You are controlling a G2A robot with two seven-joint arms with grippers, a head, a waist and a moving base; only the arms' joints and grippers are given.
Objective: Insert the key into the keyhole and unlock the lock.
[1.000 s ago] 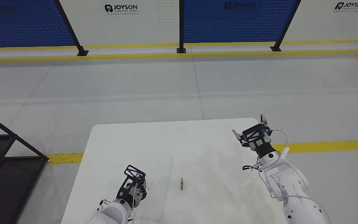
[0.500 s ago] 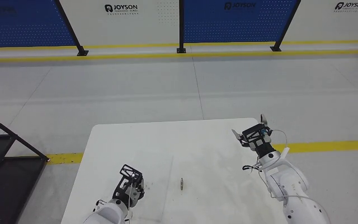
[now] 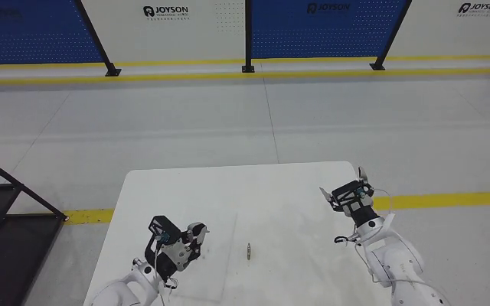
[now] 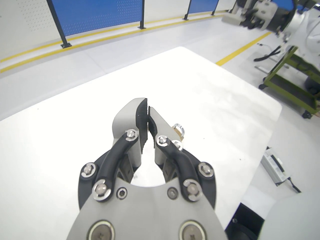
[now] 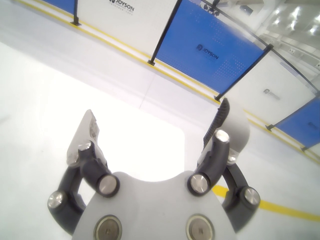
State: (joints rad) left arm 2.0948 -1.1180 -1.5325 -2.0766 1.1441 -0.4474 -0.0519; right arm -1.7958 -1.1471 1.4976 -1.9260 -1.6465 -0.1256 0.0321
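**Lock lies free; insertion not yet begun**

The lock [image 3: 249, 251], a small piece with a silvery rounded top and a brass-toned body, lies on the smooth white table [image 3: 230, 191] toward its near edge, with nothing touching it. Its keyhole is too small to make out. Judging by this, both inserting and turning are left to do. Near it is the left gripper [image 4: 148, 108], its ribbed black pads pressed together; whether a key is pinched between them cannot be told. Well apart, at the table's right edge, the right gripper [image 5: 156, 111] has its metal fingers spread wide and holds nothing.
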